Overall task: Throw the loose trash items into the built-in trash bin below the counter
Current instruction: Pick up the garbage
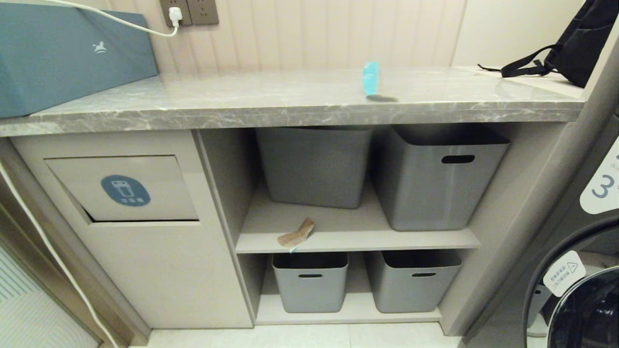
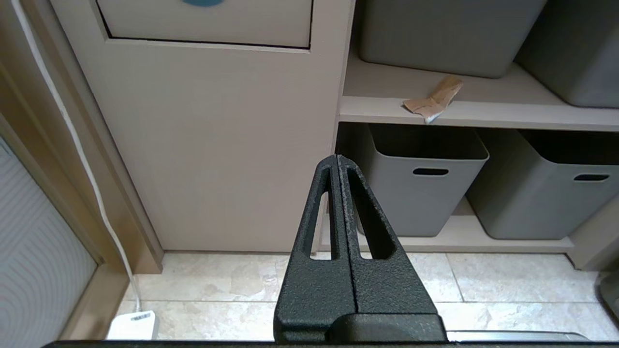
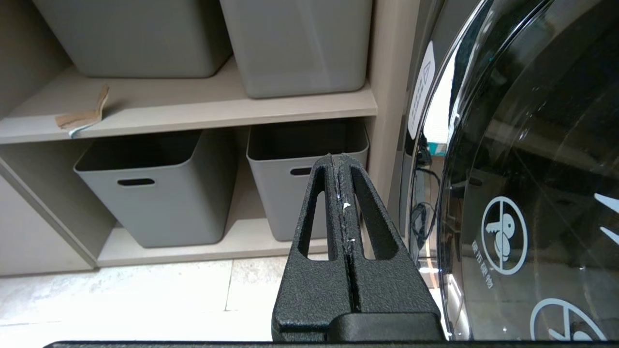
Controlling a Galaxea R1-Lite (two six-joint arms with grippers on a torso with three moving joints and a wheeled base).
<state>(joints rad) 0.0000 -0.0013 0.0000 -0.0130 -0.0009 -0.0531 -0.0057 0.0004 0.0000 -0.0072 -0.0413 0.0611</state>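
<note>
A brown cardboard scrap lies at the front edge of the middle shelf, also seen in the wrist views. A cyan-blue scrap stands on edge on the marble counter. The built-in trash bin is the beige cabinet front on the left, its flap bearing a blue oval badge. My left gripper is shut and empty, low in front of the cabinet. My right gripper is shut and empty, low near the lower right tub. Neither arm shows in the head view.
Grey tubs fill the upper and lower shelves. A long teal box sits on the counter's left, a black backpack at the far right. A washing machine door stands close on the right. A white cable hangs at the left.
</note>
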